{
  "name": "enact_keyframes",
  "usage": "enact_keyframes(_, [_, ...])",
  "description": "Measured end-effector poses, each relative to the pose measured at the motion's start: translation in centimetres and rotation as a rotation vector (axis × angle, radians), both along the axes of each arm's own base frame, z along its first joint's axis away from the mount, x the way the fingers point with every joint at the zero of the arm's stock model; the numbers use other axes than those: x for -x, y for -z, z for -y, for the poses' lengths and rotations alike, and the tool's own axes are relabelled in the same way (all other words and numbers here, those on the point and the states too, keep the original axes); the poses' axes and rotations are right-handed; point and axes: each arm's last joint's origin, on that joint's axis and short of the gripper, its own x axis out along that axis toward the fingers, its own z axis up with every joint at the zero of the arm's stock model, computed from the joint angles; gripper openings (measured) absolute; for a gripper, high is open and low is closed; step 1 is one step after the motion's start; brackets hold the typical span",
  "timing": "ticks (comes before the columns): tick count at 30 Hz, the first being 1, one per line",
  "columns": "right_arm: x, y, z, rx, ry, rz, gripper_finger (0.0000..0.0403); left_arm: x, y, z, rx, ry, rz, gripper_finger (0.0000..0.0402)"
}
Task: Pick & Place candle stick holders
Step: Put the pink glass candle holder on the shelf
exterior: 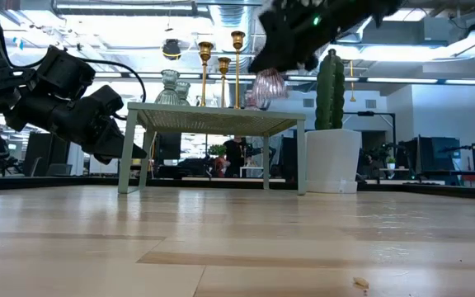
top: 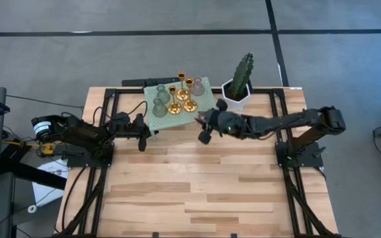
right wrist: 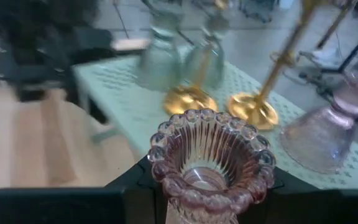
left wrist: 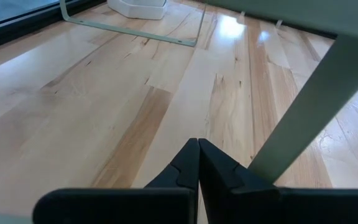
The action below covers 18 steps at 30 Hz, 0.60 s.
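Observation:
A small pale green perforated stand [top: 207, 96] at the table's far middle carries three gold holders [top: 182, 93], two grey-green ones [top: 159, 106] and one pink one [top: 196, 84], all upright on their round bases. My right gripper [top: 206, 125] is shut on a second pink holder [right wrist: 209, 158] at the stand's near right corner, above the stand's top in the low view [exterior: 269, 87]. My left gripper [left wrist: 197, 163] is shut and empty, low beside the stand's near left leg [left wrist: 303, 112]. My right gripper holds the pink holder between its two fingers [right wrist: 132, 183], one on either side, below the beaded rim of its cup [right wrist: 166, 134]. The cup hides the exact place of contact. The holder is lifted clear of the stand and the table, its open cup turned toward the wrist camera.
A white hexagonal pot with a cactus [top: 235, 89] stands right of the stand. The wooden tabletop [top: 197, 185] stretches toward the near edge. Black frame rails run along both sides of the table. People show in the room beyond, in the low view.

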Motion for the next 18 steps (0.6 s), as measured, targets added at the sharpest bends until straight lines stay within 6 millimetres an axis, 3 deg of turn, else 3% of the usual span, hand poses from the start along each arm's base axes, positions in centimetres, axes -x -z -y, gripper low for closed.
enact_keyframes(6, [0.4,-0.1,3.7,0.005,0.096,0.008,0.0115,0.0,0.0,0.0,0.000,0.000,0.000,0.0004])
enact_keyframes(10, [0.5,-0.6,5.5,-0.042,0.035,0.070,0.0115,0.0,0.0,0.0,0.000,0.000,0.000,0.0006])
enact_keyframes(18, [0.6,0.0,7.4,-0.068,0.065,0.066,0.0115,0.0,0.0,0.0,0.000,0.000,0.001,0.0004])
